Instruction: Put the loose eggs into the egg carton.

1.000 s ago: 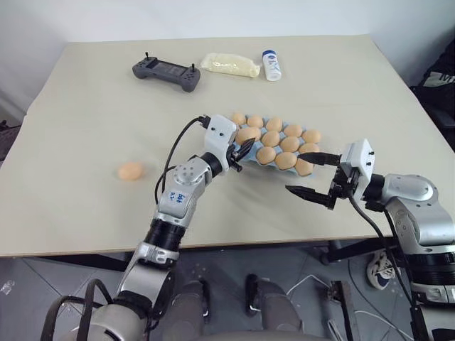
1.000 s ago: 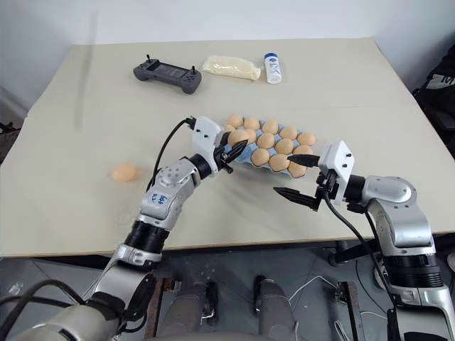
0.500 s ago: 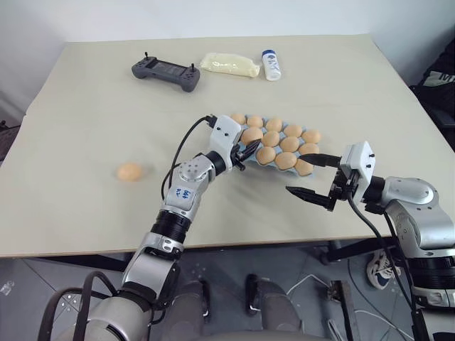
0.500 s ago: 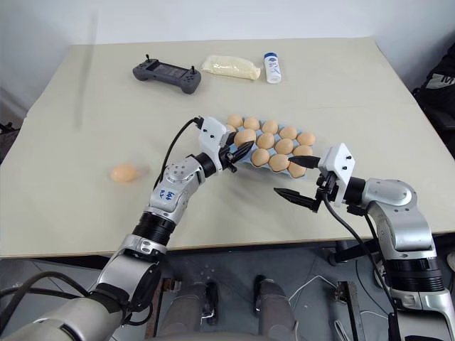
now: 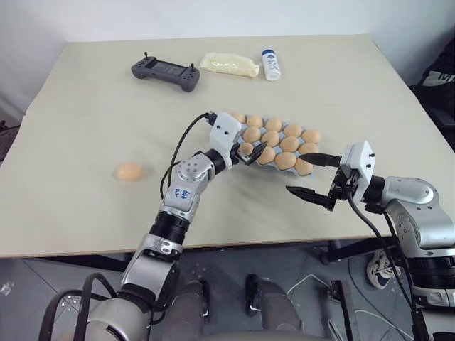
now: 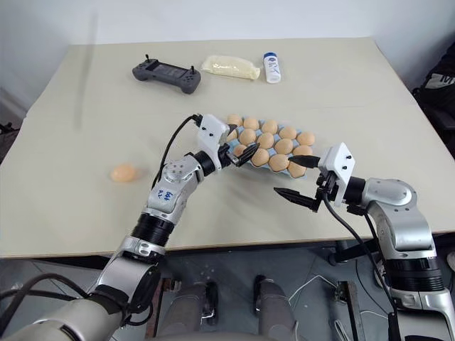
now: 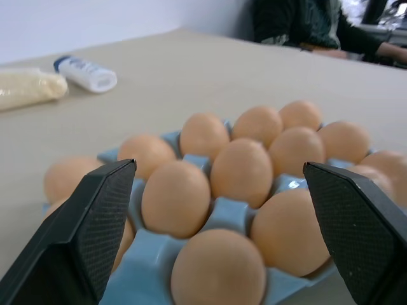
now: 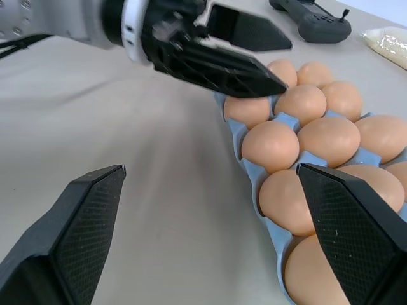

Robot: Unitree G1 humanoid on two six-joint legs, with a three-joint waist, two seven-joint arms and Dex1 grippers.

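- The left gripper (image 6: 240, 152) hangs over the near-left end of the egg carton (image 6: 261, 163), fingers spread wide with nothing between them; an egg (image 6: 239, 150) sits in the pocket below the gap.
- The right gripper (image 6: 295, 177) is agape and empty too, just off the carton's near long side, above bare table (image 6: 234, 213).
- The carton lies mid-table, its long axis running from far-left to near-right, pockets filled with eggs.
- One loose egg (image 6: 124, 172) lies well apart on the left, long axis roughly crosswise, with open tabletop all round.
- Far edge: a controller (image 6: 166, 74), a pale packet (image 6: 231, 67) and a small white bottle (image 6: 271, 67).
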